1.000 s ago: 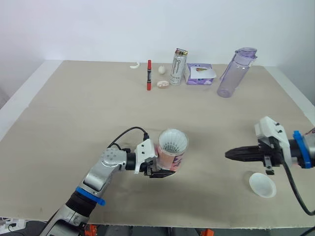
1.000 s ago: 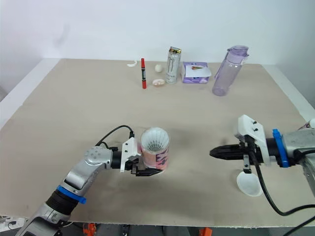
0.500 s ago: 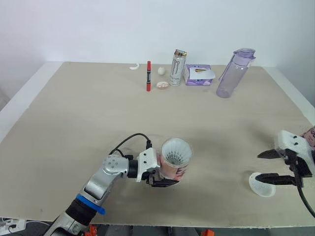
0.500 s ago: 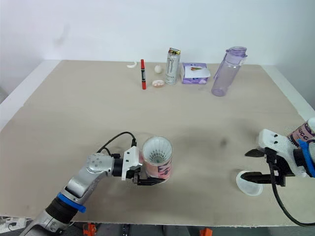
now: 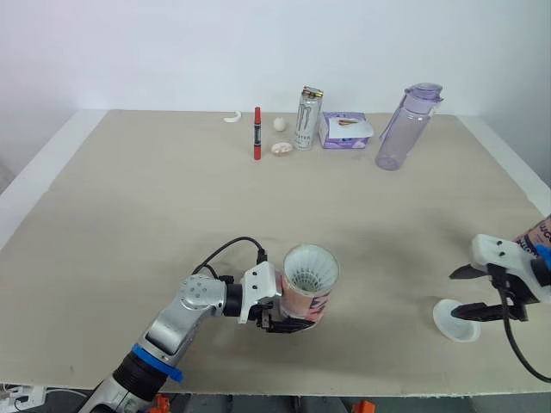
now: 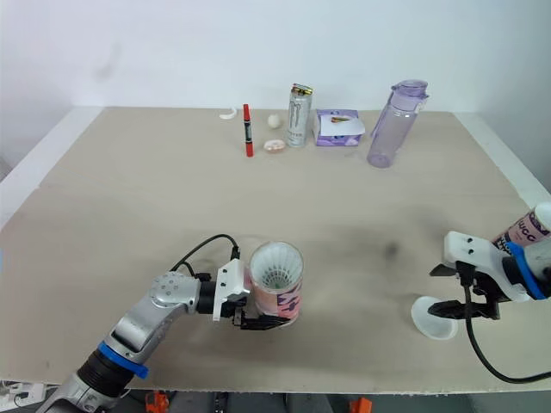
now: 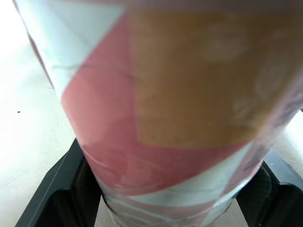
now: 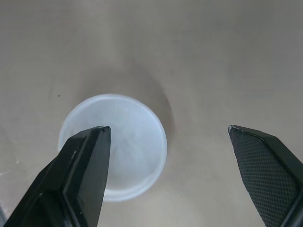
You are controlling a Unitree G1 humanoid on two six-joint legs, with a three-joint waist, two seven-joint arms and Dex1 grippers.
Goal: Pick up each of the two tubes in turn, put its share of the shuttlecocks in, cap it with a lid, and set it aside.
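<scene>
A pink-and-white tube (image 5: 306, 292) stands upright near the table's front middle, with a white shuttlecock skirt (image 5: 310, 268) showing in its open mouth. My left gripper (image 5: 288, 323) is shut on the tube's lower part; the left wrist view has the tube wall (image 7: 180, 109) between both fingers. At the front right a round white lid (image 5: 455, 320) lies flat on the table. My right gripper (image 5: 456, 294) hovers open just over it, and one finger (image 8: 80, 179) overlaps the lid (image 8: 113, 156). A second pink-labelled tube (image 6: 529, 231) shows at the right edge behind that arm.
Along the back stand a purple bottle (image 5: 400, 129), a drinks can (image 5: 306, 118), a purple box (image 5: 346, 131) and a red marker (image 5: 256, 133), with small white bits beside them. The table's front edge runs close to both grippers.
My right gripper has opened and drawn back to the right, from pointing at the held tube to hovering over the lid. The left gripper keeps its grip on the tube.
</scene>
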